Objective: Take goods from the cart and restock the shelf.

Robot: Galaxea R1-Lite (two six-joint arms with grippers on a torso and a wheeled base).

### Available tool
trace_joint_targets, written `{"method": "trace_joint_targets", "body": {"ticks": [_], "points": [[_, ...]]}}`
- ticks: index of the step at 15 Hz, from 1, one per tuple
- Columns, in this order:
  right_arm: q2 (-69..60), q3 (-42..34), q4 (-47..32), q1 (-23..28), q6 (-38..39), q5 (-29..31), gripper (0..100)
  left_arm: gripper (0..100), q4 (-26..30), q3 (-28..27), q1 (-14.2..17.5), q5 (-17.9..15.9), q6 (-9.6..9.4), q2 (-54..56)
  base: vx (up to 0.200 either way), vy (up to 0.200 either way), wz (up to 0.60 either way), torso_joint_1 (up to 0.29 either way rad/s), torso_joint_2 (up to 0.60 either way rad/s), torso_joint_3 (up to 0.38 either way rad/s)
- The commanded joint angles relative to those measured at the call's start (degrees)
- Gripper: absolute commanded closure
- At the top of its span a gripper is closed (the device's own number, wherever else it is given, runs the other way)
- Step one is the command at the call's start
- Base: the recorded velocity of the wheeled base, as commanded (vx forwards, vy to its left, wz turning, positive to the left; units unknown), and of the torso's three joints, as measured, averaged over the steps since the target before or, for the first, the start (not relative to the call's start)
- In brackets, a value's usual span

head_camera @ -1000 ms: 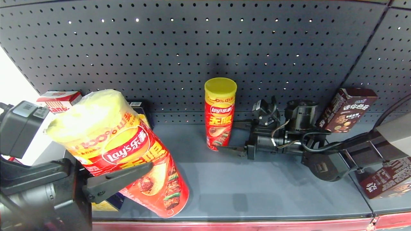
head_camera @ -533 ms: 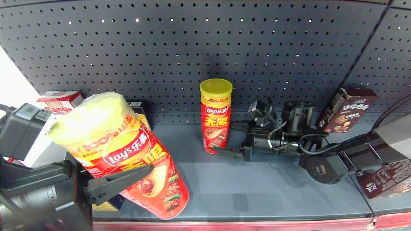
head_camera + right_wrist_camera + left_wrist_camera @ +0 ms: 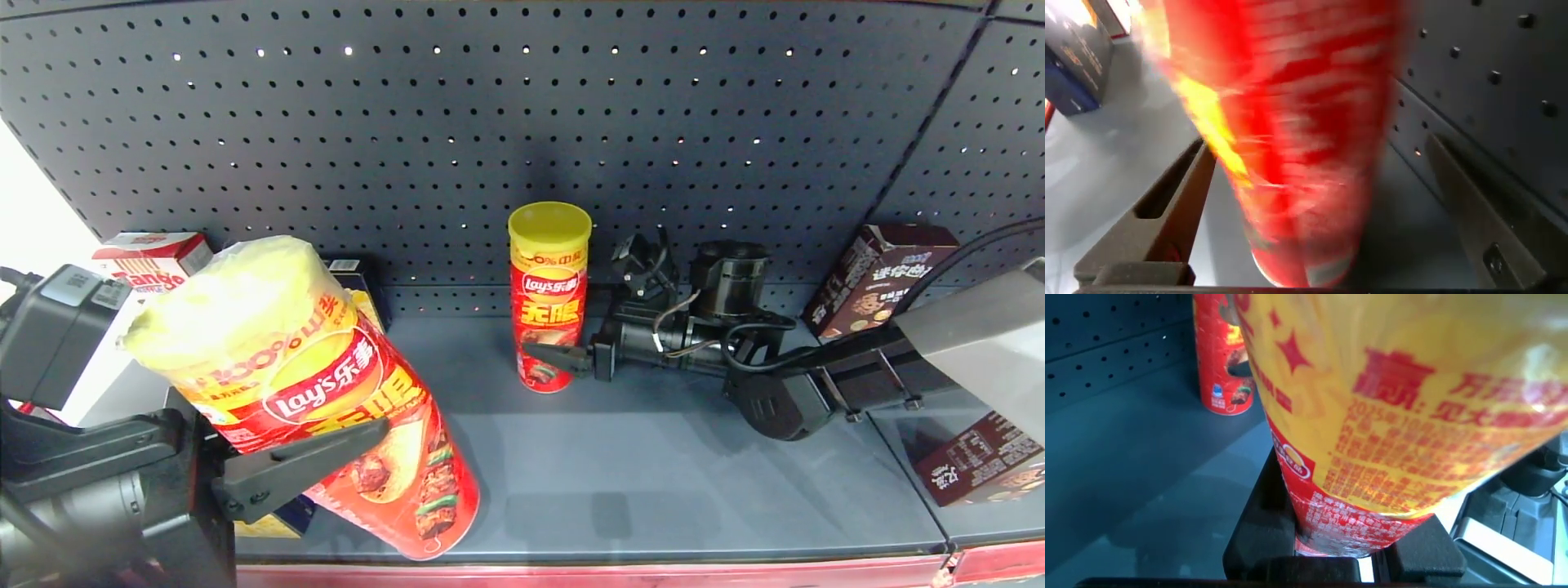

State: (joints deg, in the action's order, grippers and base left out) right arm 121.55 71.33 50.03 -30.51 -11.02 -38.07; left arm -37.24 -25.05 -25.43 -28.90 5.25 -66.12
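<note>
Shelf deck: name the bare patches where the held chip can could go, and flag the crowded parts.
Bare: front centre of the shelf deck, between the held chip can and the front brown box; also the back strip between the dark box and the standing can. Crowded: around the standing can, where the right end effector straddles it, and both shelf ends.

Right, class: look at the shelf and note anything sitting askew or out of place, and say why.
The brown box at the right rear of the shelf stands upright by the pegboard, not askew. The standing chip can is upright.
</note>
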Motion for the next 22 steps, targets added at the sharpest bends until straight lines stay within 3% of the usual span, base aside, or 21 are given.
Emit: {"method": "trace_joint_targets", "body": {"ticks": [1, 4, 5, 11, 14, 15, 17, 19, 22], "points": [[1.14, 0.92, 0.07, -0.42, 0.21, 0.01, 0, 100, -0.02, 0.00, 0.03, -0.01, 0.11, 0.03, 0.000, 0.000, 0.00, 0.000, 0.00, 0.000], [1.58, 1.53, 0.07, -0.60, 0.39, 0.10, 0, 100, -0.11, 0.88, 0.03, -0.01, 0.02, 0.20, 0.000, 0.000, 0.00, 0.000, 0.00, 0.000], [2.20, 1.71, 0.59, -0.60, 0.39, 0.01, 100, 100, -0.11, 1.76, 0.03, -0.01, 0.02, 0.38, 0.000, 0.000, 0.00, 0.000, 0.00, 0.000], [0.18, -0.31, 0.77, -0.95, 0.74, 0.10, 100, 100, -0.20, 1.67, 0.03, -0.01, 0.11, 0.47, 0.000, 0.000, 0.00, 0.000, 0.00, 0.000], [-3.87, -5.15, 2.62, -0.95, 0.82, -0.25, 100, 100, -0.20, 1.58, 0.03, -0.01, 0.11, 0.47, 0.000, 0.000, 0.00, 0.000, 0.00, 0.000], [-7.73, -9.80, 3.93, -0.95, 0.91, -1.04, 100, 100, -0.20, 1.58, 0.20, -0.01, 0.11, 0.56, 0.000, 0.000, 0.00, 0.000, 0.00, 0.000], [-13.36, -16.83, 4.64, -0.86, 0.82, -6.84, 100, 100, -0.20, 1.50, 2.23, -0.19, 0.02, 0.82, 0.000, 0.000, 0.00, 0.000, 0.00, 0.000], [-17.93, -22.99, 4.90, -0.78, 0.82, -12.73, 100, 100, -0.20, 0.97, 2.31, -0.19, 0.02, 0.91, 0.000, 0.000, 0.00, 0.000, 0.00, 0.000], [-20.92, -28.08, 5.60, -1.39, 0.39, -14.40, 100, 100, -0.20, 0.88, 2.40, -0.19, 0.02, 0.91, 0.000, 0.000, 0.00, 0.000, 0.00, 0.000]]}}
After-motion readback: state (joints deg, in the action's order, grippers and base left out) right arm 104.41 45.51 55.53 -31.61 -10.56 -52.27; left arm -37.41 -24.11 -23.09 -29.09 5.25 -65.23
